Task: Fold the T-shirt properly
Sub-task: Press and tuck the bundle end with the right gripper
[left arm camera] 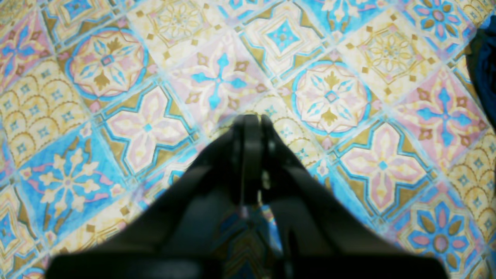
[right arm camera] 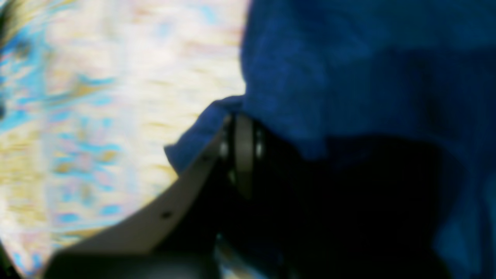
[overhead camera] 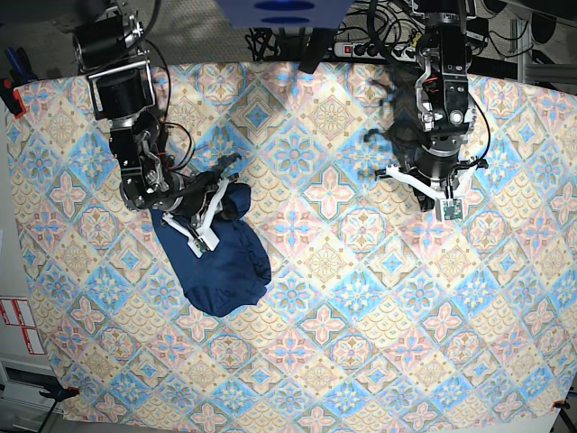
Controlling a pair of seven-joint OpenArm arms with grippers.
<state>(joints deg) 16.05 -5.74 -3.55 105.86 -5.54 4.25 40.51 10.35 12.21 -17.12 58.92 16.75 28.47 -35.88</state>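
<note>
T-shirt (overhead camera: 221,262) bunched under the clamped right gripper (overhead camera: 230,200); fabric pinched.

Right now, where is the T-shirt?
In the base view, the T-shirt lies bunched at left-centre on the patterned cloth, under the right gripper.

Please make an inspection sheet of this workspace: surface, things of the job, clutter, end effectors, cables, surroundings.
Surface: patterned cloth in pastel blue, pink and yellow covers the table.
Job's things: dark blue T-shirt, bunched in a crumpled heap, not folded flat.
Clutter: nothing seen on the cloth.
End effectors: right end effector shut on the T-shirt, a fold of fabric between its tips; left end effector shut, holding nothing, above bare cloth, apart from the T-shirt.
Cables: black cables and a power strip behind the table's far edge; thin wires run along both arms.
Surroundings: red-and-white labels beside the table's edge; floor elsewhere.
</note>
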